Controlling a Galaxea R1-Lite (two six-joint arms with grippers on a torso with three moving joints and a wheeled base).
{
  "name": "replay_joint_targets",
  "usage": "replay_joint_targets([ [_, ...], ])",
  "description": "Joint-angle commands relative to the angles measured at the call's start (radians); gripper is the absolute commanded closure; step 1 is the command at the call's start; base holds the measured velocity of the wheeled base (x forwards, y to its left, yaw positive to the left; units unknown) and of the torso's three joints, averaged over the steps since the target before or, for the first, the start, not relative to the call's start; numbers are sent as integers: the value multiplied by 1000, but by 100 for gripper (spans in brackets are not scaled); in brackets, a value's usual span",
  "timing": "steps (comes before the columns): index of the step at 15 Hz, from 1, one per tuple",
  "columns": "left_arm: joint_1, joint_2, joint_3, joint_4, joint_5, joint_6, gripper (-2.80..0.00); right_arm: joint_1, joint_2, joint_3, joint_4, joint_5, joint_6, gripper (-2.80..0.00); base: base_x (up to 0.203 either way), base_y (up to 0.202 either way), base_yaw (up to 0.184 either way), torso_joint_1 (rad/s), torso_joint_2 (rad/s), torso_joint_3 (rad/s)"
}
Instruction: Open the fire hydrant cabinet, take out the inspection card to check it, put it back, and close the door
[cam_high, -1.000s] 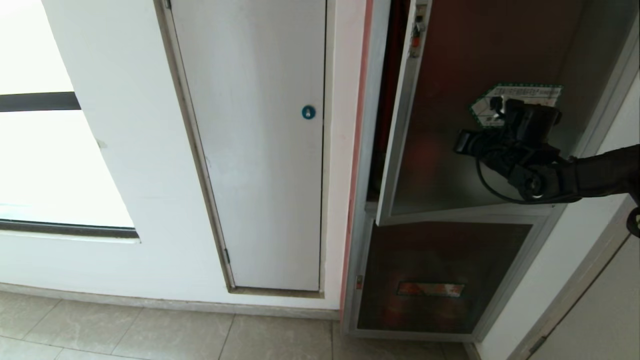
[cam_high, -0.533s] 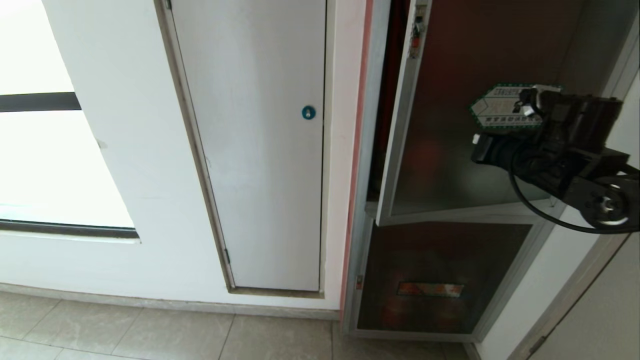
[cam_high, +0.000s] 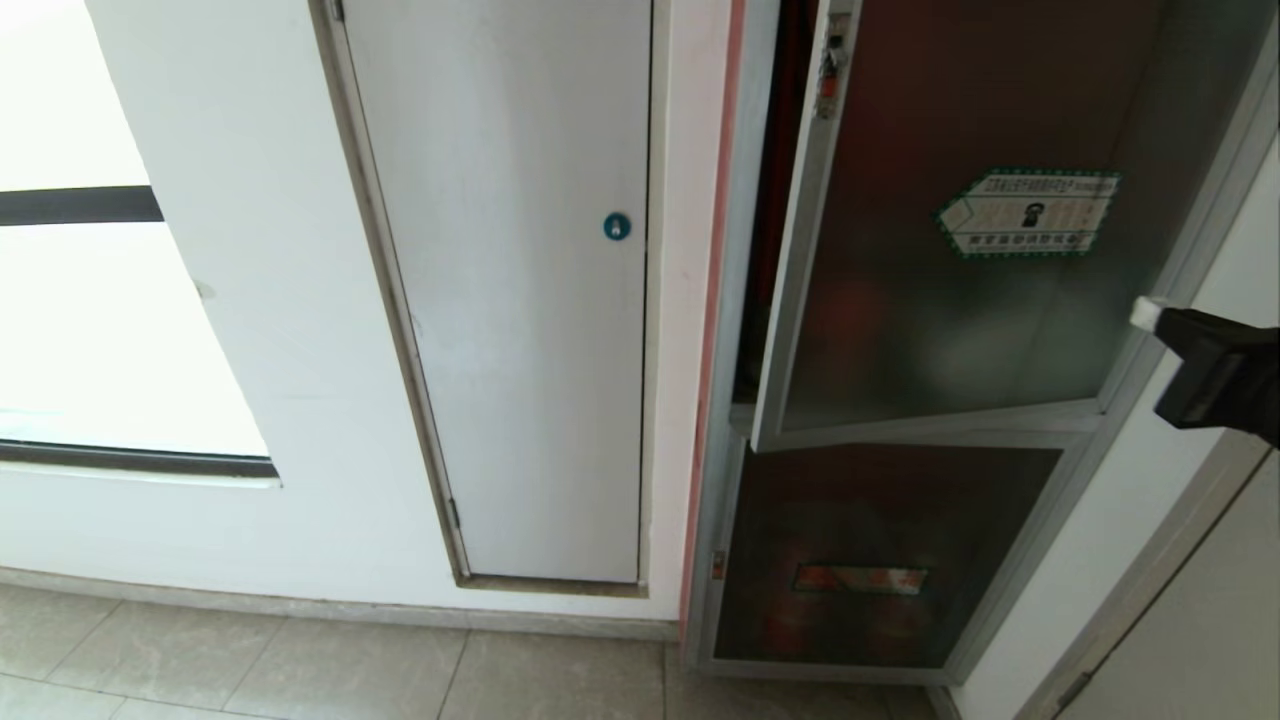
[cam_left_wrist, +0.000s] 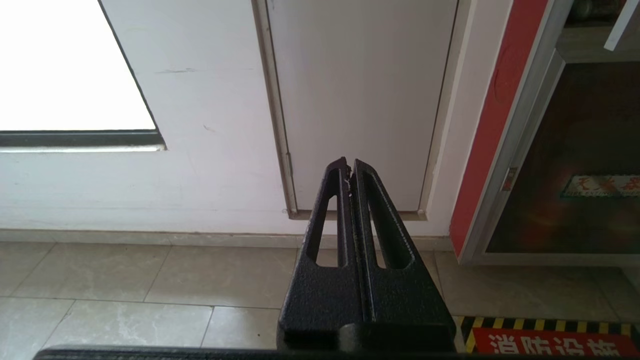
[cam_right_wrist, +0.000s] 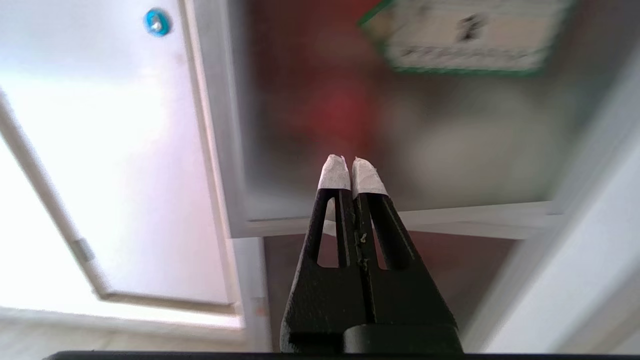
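Observation:
The door (cam_high: 960, 300), dark tinted glass in a silver frame with a green-bordered sticker (cam_high: 1030, 212) and a small red latch (cam_high: 828, 80), stands slightly ajar. A narrow dark red slit of the fire hydrant cabinet (cam_high: 775, 200) shows at its free edge. The inspection card is hidden. My right gripper (cam_high: 1148, 312) pokes in at the right edge of the head view, clear of the glass. In the right wrist view this gripper (cam_right_wrist: 351, 170) is shut and empty, its white-taped tips facing the door (cam_right_wrist: 450, 140). My left gripper (cam_left_wrist: 349, 167) is parked low, shut on nothing.
A white panel with a round blue lock (cam_high: 617, 226) fills the wall left of the cabinet. A smaller dark glass panel (cam_high: 880, 560) sits under the door. A bright window (cam_high: 80, 330) is far left, with tiled floor (cam_high: 300, 670) below. A yellow-black striped floor marking (cam_left_wrist: 550, 335) lies before the cabinet.
My right arm has drawn back from in front of the sticker, to the right and upward, leaving only its tip in the head view. The door stays ajar as before.

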Motion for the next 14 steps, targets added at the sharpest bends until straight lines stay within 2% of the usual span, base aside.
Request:
replay_joint_targets([
  [1,0,1,12,0,0,-1,0,2,-267,96,24,-69,-55,0,0,0,0,0,0,0],
  [4,0,1,12,0,0,-1,0,1,-478,178,120,-210,-131,0,0,0,0,0,0,0],
  [7,0,1,12,0,1,-1,0,-8,-653,223,268,-322,-155,0,0,0,0,0,0,0],
  [10,0,1,12,0,0,-1,0,-50,-807,277,382,-353,-159,0,0,0,0,0,0,0],
  [14,0,1,12,0,0,-1,0,-61,-925,416,414,-339,-152,0,0,0,0,0,0,0],
])
